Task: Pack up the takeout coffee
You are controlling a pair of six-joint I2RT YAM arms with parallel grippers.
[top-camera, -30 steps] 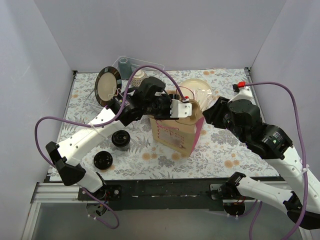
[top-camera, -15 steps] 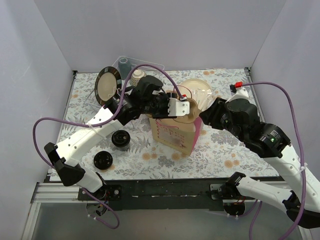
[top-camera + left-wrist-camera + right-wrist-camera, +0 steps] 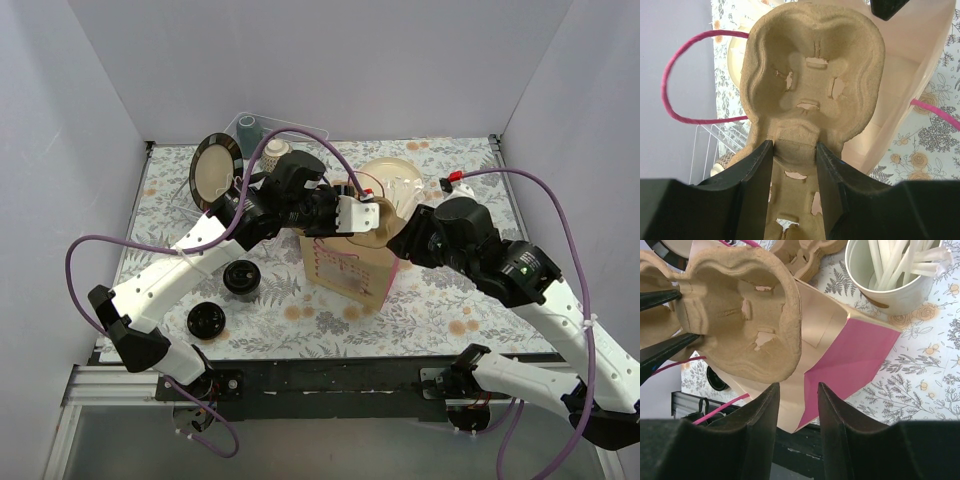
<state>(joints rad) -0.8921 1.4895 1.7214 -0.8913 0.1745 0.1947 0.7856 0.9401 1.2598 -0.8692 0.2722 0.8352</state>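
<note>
My left gripper (image 3: 352,214) is shut on the centre tab of a brown pulp cup carrier (image 3: 810,85) and holds it above the open mouth of the paper bag (image 3: 350,268). The bag is beige with pink sides and pink cord handles (image 3: 670,85). My right gripper (image 3: 404,236) is open and empty, just over the bag's right edge (image 3: 850,360), beside the carrier (image 3: 735,305). Two round black lids (image 3: 241,276) (image 3: 206,320) stand on the table left of the bag; from above I cannot tell which tops a white cup.
A white tub of stirrers (image 3: 890,275) stands behind the bag, with a second pulp carrier (image 3: 810,252) next to it. A black-rimmed plate (image 3: 213,168) leans in a rack at back left, near a clear bin holding a grey cup (image 3: 247,128).
My right arm has swung left and its gripper has come up to the bag's right edge. My left gripper has kept the carrier over the bag, shifting only slightly.
</note>
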